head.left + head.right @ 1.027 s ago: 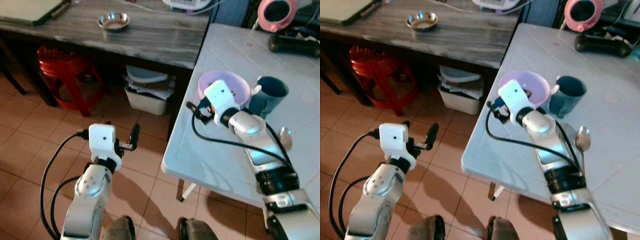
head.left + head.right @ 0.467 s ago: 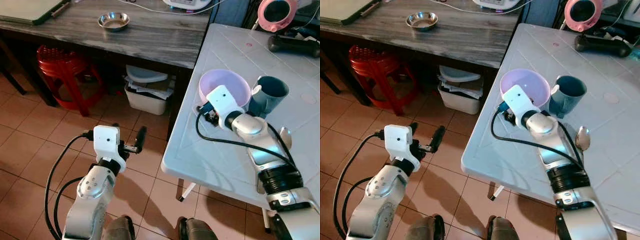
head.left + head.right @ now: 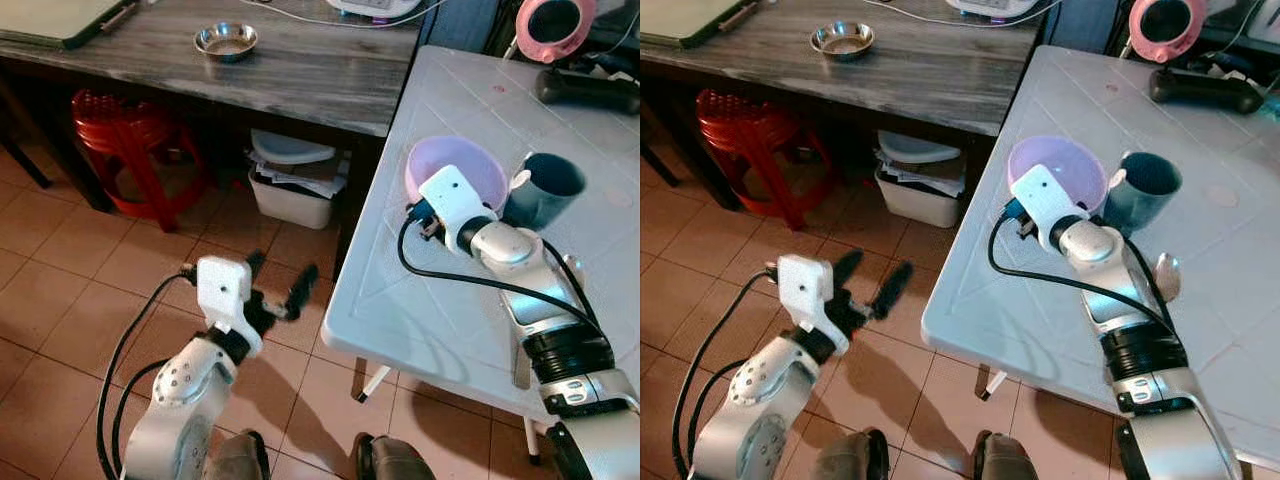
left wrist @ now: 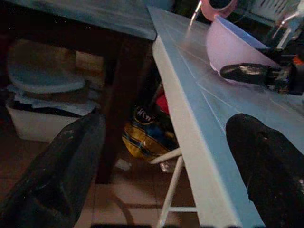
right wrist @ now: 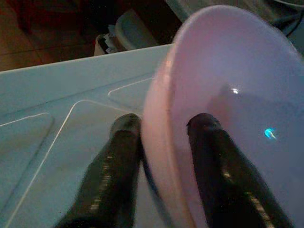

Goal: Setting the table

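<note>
Your right gripper (image 5: 159,152) pinches the rim of the pink bowl (image 3: 455,170) on the white table (image 3: 440,320), apparently touching the teal mug (image 3: 540,188), so dragging sideways may topple it, while the left gripper (image 3: 275,290) hangs spread over the floor.

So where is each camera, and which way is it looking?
Left and right eye views: on the head, looking down at the white table, the floor and both silver arms.
Left wrist view: along the left claw, open, toward the table's edge.
Right wrist view: along the right claw, straddling the pink bowl's rim.
All share the bowl.
</note>
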### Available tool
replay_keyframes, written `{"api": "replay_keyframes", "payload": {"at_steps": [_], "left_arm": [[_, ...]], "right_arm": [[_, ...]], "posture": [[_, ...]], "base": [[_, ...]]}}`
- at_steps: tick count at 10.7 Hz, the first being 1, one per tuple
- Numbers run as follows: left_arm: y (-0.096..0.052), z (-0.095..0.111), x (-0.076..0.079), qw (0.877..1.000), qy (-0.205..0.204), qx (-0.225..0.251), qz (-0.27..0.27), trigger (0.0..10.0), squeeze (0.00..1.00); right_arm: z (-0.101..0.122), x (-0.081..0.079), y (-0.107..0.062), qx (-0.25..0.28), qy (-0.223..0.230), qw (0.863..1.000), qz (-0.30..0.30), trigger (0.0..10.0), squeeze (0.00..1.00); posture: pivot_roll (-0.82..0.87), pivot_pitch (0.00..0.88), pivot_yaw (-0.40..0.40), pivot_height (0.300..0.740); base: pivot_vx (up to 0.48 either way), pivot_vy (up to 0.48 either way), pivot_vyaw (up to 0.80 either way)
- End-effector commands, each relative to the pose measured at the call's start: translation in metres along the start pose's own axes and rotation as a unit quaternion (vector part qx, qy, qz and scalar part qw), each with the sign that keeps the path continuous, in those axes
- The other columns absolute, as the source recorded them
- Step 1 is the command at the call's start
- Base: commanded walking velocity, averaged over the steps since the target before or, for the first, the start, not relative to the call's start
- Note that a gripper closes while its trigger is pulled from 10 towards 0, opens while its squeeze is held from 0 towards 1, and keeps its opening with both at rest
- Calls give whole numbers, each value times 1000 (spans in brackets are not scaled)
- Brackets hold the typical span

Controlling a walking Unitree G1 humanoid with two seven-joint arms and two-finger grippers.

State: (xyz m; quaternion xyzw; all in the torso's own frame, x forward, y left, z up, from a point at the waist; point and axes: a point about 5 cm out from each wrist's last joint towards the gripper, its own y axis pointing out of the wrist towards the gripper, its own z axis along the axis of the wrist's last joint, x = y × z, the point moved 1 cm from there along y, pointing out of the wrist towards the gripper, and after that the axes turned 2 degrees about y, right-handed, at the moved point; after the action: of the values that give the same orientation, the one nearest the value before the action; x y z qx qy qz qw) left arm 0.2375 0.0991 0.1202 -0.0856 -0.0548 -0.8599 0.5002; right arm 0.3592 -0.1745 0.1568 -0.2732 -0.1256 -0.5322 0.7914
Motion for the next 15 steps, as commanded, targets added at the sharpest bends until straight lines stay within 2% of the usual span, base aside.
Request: {"api": "replay_keyframes", "payload": {"at_steps": [1, 6, 8, 10, 12, 13, 15], "left_arm": [[-1, 2, 3, 1000, -2, 2, -15, 10000, 0], [0, -3, -10, 999, 23, -21, 29, 10000, 0], [0, -3, -16, 998, 34, -25, 54, 10000, 0], [0, -2, -21, 995, 50, -18, 80, 10000, 0], [-2, 3, -35, 991, 60, -7, 119, 10000, 0], [0, 8, -37, 989, 76, 6, 130, 10000, 0], [5, 12, -37, 985, 92, 16, 147, 10000, 0]], "right_arm": [[1, 6, 0, -2, -3, 1000, -5, 0, 0], [3, 4, -2, 17, -2, 1000, -3, 0, 0], [11, -2, -3, 49, 5, 999, 1, 0, 0], [23, -11, -11, 107, 16, 994, -15, 0, 0], [21, -18, -24, 139, 47, 988, -45, 0, 0], [15, -26, -38, 157, 112, 978, -77, 10000, 0], [9, -31, -53, 178, 163, 963, -121, 10000, 0]], "posture": [[-23, 151, -2, 740], [-18, 153, -1, 740], [-16, 148, -1, 740], [-19, 144, -7, 740], [-21, 137, -10, 740], [-23, 128, -9, 740], [-23, 104, 4, 740]], "base": [[0, 0, 0], [0, 0, 0], [0, 0, 0], [0, 480, 0], [0, 480, 0], [0, 480, 0], [0, 480, 0]]}}
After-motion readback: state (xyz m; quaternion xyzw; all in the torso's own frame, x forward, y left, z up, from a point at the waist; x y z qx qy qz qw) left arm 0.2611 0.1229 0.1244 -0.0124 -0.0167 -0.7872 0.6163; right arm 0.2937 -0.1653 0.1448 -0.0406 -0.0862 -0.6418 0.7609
